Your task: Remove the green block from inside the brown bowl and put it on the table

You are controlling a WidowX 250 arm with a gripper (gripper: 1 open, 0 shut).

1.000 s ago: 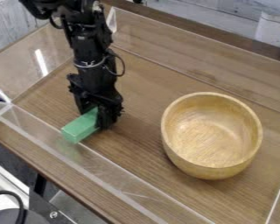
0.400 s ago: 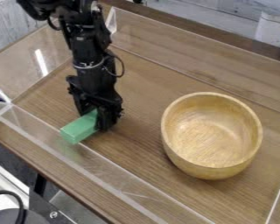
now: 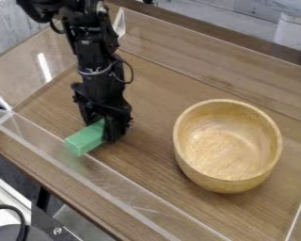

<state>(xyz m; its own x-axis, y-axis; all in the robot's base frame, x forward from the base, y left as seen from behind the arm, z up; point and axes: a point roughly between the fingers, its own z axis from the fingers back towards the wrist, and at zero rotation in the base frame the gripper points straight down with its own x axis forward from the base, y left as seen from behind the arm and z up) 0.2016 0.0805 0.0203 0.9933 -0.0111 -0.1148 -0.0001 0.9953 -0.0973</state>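
— Where's your block (image 3: pixel 86 139)?
— Down on the desk (image 3: pixel 179 85), left of the bowl (image 3: pixel 229 144), by the clear wall. Your claw (image 3: pixel 110 125) is clenched on its end, pointing straight down.

I see my gripper (image 3: pixel 106 125) pointing straight down at the left side of the table (image 3: pixel 179 80), its black fingers closed on the far end of the green block (image 3: pixel 84 140). The block's near end reaches toward the clear acrylic wall (image 3: pixel 116 193) along the near edge, and it sits low on the wood surface; I cannot tell whether it rests fully flat. To the right, well apart from the block, stands the brown bowl (image 3: pixel 229 179), upright, with its grained inside showing. My black arm (image 3: pixel 90 42) rises toward the far left corner.
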